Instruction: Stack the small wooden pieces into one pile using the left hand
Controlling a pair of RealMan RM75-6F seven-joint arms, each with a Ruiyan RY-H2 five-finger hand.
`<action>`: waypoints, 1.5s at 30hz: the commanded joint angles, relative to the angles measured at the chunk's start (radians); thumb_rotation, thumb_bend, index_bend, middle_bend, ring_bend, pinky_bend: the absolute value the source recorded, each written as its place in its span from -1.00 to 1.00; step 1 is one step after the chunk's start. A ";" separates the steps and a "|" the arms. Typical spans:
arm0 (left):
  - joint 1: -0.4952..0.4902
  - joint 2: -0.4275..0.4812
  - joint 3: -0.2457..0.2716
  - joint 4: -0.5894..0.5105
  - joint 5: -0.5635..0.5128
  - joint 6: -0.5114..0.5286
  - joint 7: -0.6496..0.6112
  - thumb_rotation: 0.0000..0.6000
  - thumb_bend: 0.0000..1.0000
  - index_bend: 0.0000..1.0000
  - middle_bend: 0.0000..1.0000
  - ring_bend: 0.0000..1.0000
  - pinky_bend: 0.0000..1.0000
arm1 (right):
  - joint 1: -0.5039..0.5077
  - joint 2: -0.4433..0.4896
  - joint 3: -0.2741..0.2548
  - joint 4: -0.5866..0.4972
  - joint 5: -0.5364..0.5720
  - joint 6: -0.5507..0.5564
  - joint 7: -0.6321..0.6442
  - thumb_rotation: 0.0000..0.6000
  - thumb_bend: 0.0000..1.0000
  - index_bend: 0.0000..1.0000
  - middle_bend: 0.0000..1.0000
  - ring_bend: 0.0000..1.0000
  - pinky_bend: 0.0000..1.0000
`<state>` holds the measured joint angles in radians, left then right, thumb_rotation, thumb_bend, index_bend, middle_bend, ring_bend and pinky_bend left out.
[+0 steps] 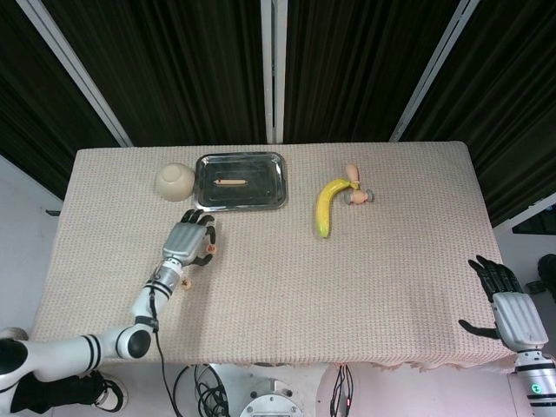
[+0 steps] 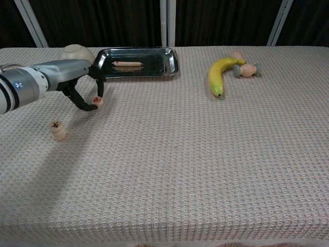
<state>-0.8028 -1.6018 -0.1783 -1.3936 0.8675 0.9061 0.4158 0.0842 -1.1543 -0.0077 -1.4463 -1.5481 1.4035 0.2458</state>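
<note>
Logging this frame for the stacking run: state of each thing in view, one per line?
left robot hand: pinching a small wooden piece
wooden piece: held, lifted off the cloth
wooden pile: upright on the table
tray: holds one thin stick
bowl: upside down
banana: lying flat
right robot hand: open, empty

A small pale wooden piece (image 2: 97, 100) with a red mark is sitting pinched in dark fingertips above the cloth. At its seven o'clock, well apart, a short pile of pieces (image 2: 57, 130) is standing upright, black-marked on top.
</note>
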 commanded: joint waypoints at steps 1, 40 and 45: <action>0.006 0.096 -0.008 -0.163 -0.119 0.068 0.120 1.00 -0.40 0.06 -0.69 -1.00 -1.00 | 0.004 0.001 0.001 -0.006 -0.002 -0.003 0.002 1.00 -1.00 -1.00 -1.00 -1.00 -1.00; 0.177 0.208 0.147 -0.474 0.013 0.277 0.151 1.00 -0.40 0.05 -0.66 -1.00 -1.00 | 0.044 0.027 -0.002 -0.118 -0.031 -0.019 -0.064 1.00 -1.00 -1.00 -1.00 -1.00 -1.00; 0.181 0.204 0.144 -0.462 0.007 0.269 0.149 1.00 -0.40 0.03 -0.66 -1.00 -1.00 | 0.043 0.027 -0.001 -0.111 -0.020 -0.024 -0.062 1.00 -1.00 -1.00 -1.00 -1.00 -1.00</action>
<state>-0.6231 -1.3960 -0.0336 -1.8581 0.8739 1.1763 0.5657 0.1278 -1.1277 -0.0083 -1.5570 -1.5682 1.3799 0.1833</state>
